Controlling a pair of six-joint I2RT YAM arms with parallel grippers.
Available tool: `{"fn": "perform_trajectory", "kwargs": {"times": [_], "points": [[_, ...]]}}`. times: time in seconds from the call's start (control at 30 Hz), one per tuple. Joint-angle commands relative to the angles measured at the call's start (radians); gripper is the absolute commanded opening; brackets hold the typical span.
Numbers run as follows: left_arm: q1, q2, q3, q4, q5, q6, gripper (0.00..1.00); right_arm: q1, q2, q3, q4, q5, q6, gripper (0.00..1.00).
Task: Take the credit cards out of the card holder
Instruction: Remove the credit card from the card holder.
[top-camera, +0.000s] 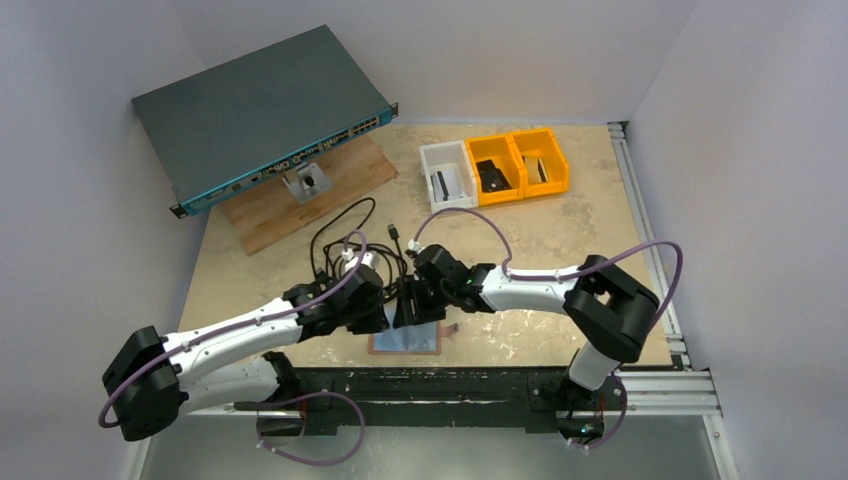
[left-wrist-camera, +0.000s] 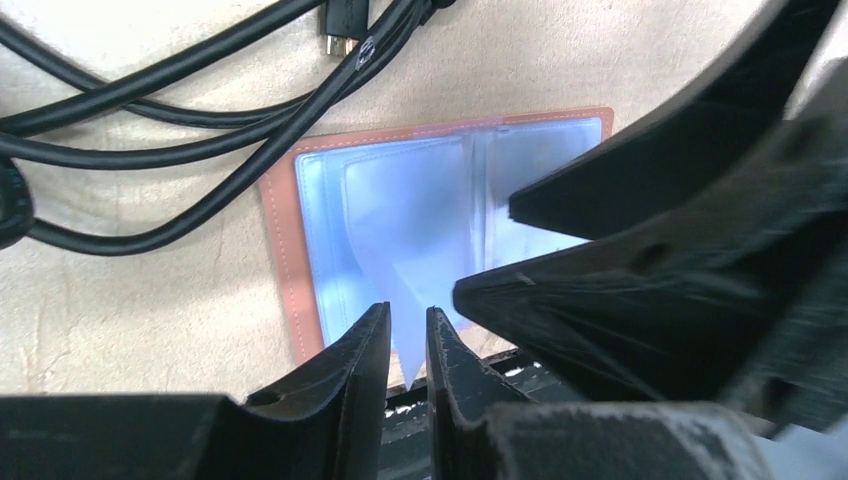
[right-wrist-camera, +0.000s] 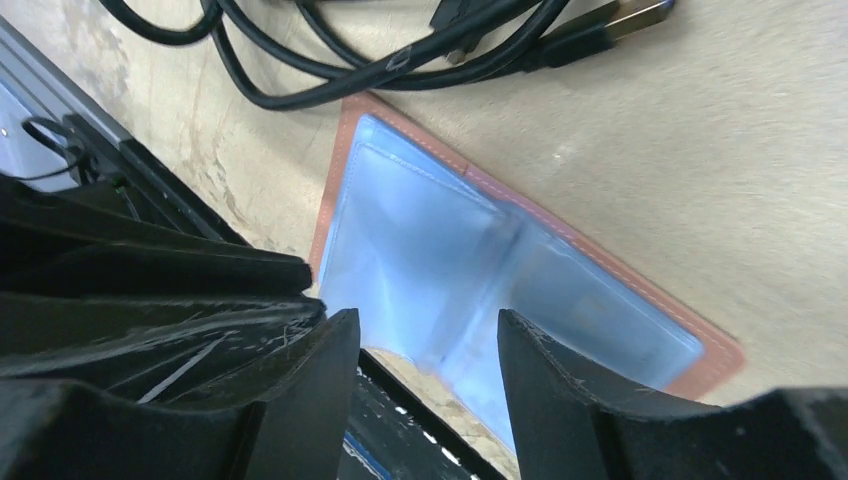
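The reddish-brown leather card holder (top-camera: 405, 341) with clear plastic pockets lies open flat at the table's near edge, just beside a tangle of black cables (top-camera: 350, 245). The left gripper (left-wrist-camera: 408, 345) has its fingers nearly together on a raised clear pocket flap (left-wrist-camera: 405, 300). The right gripper (right-wrist-camera: 428, 360) hangs spread wide above the holder, grasping nothing.

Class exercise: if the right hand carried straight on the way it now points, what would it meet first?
Probably the open card holder: in the right wrist view the right hand points down at its clear pockets, jaws open astride the near edge. Depth is unclear.
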Motion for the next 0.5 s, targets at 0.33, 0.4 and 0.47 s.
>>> {"fn": "perform_trajectory", "kwargs": {"times": [0.33, 0.4, 0.47], "points": [[0.003, 0.160, 0.001, 0.090, 0.003, -0.002, 0.14, -0.082, -0.170, -0.087, -0.048, 0.107, 0.000, 0.47], [0.002, 0.179, -0.009, 0.087, -0.001, -0.005, 0.13, -0.083, -0.183, -0.090, -0.069, 0.131, -0.022, 0.47], [0.002, 0.200, -0.009, 0.081, -0.007, -0.002, 0.12, -0.084, -0.182, -0.092, -0.080, 0.143, -0.039, 0.47]]}}
